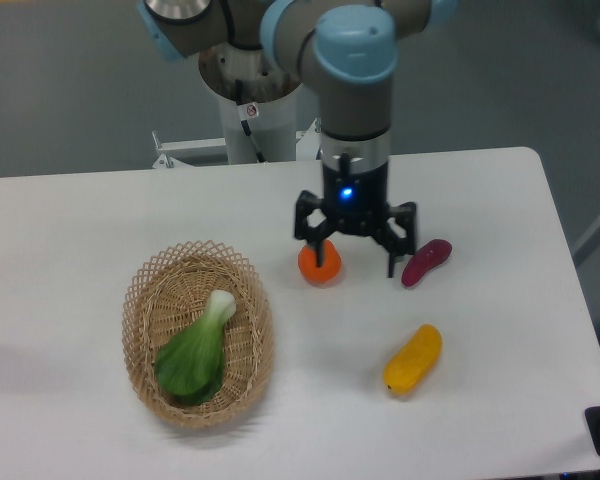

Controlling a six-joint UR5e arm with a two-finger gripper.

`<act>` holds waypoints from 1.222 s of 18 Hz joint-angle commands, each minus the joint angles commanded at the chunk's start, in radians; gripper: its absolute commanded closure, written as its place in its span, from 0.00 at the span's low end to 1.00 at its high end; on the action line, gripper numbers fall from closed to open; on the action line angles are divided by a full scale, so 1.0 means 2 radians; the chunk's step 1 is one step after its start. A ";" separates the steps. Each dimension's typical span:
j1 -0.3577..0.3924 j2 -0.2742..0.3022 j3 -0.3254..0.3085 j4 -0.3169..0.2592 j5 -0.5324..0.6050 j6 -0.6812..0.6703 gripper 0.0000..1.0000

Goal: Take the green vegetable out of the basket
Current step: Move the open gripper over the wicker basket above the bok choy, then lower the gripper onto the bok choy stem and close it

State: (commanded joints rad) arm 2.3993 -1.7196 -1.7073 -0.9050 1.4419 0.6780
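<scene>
While the bok choy (194,353) lies in the basket (146,296) near the front-left part of the table (70,230), nothing holds it yet. Its dark leaves point to the front edge and its pale stalk end points to the back. The leaves look soft and wide, so a grip on them alone could slip or tear; the stalk seems the firmer place. The lattice rim stands beside it on both sides — a finger coming down too close to the rim could catch the wicker and drag the basket.

More to the right, near the front, lies the yellow vegetable (413,359), well apart from the basket.

Further back, around the middle of the table, the gripper (356,251) hangs with its fingers spread and nothing between them. One finger is in front of the orange (320,264) and the other is just beside the sweet potato (426,262) — if the gripper were low here, a sideways move could knock either one. It is well above the table.
</scene>
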 joint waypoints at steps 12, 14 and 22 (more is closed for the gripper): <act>-0.093 -0.024 -0.085 0.005 0.007 0.005 0.00; -0.101 -0.044 -0.082 0.013 0.007 0.006 0.00; -0.120 -0.090 -0.083 0.028 0.017 0.000 0.00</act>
State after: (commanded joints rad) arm 2.1583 -1.9005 -1.8729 -0.8485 1.4757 0.6780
